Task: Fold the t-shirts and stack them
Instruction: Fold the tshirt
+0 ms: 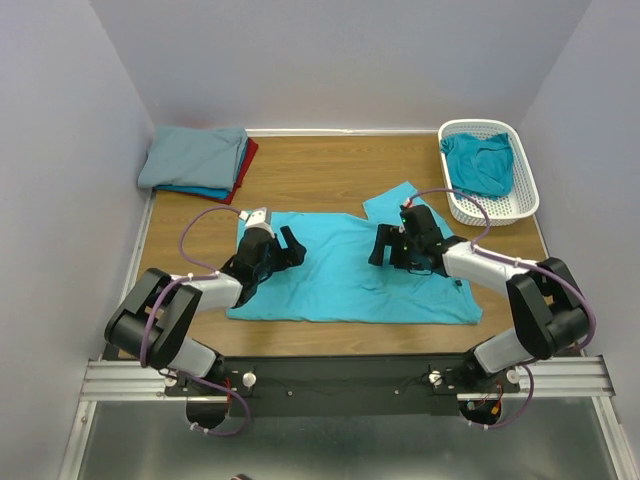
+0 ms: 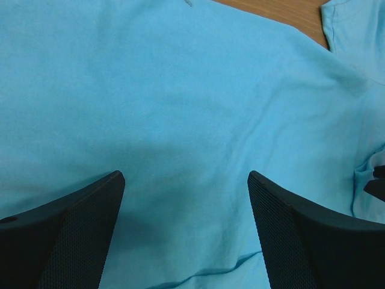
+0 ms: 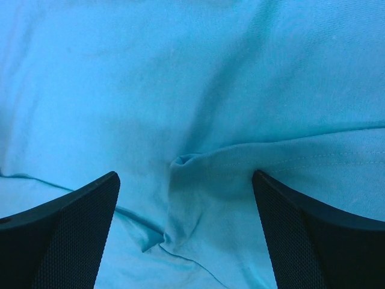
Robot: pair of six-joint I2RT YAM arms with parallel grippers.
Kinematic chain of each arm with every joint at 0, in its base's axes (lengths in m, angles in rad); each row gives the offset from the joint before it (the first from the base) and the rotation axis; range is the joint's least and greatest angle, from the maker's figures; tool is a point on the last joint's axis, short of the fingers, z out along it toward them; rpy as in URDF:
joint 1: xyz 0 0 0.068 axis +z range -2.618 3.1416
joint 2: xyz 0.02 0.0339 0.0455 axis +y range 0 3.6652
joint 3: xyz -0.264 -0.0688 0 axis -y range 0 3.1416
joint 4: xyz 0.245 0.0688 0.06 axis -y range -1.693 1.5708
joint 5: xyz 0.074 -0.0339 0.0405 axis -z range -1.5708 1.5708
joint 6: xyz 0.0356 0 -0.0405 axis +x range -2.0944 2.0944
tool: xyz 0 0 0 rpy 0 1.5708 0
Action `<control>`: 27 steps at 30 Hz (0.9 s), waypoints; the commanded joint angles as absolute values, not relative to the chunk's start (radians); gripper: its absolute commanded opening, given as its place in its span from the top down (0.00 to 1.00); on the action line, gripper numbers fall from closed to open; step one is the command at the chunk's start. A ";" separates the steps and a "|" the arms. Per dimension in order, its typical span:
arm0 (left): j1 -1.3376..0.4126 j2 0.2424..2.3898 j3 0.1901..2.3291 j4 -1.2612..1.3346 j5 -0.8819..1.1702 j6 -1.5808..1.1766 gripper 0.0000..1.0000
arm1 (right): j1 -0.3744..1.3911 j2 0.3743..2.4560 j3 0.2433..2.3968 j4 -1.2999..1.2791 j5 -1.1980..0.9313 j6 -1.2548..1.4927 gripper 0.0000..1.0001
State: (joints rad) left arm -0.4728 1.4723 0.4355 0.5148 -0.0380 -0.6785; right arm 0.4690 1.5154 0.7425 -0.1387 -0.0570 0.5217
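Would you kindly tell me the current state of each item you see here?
turquoise t-shirt: spread out on the table, lightly creased
folded t-shirts: stacked at the far left corner
teal t-shirt: crumpled inside the white basket
left gripper: open, empty, over the turquoise t-shirt
right gripper: open, empty, over the same shirt

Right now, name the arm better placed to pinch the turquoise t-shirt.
Right, likely: the right gripper stands open astride a raised hem fold of the turquoise t-shirt; the left gripper faces flat cloth.
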 commanded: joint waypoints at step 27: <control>-0.318 1.207 0.742 0.066 -0.180 -0.463 0.04 | 0.503 1.518 1.019 -0.382 0.136 0.485 0.00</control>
State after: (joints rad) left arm -0.3687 1.1675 0.7036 0.1425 -0.1688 -0.5629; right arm 0.5175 1.4269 0.8700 -0.3271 0.0071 0.5552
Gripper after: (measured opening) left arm 0.962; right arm 0.996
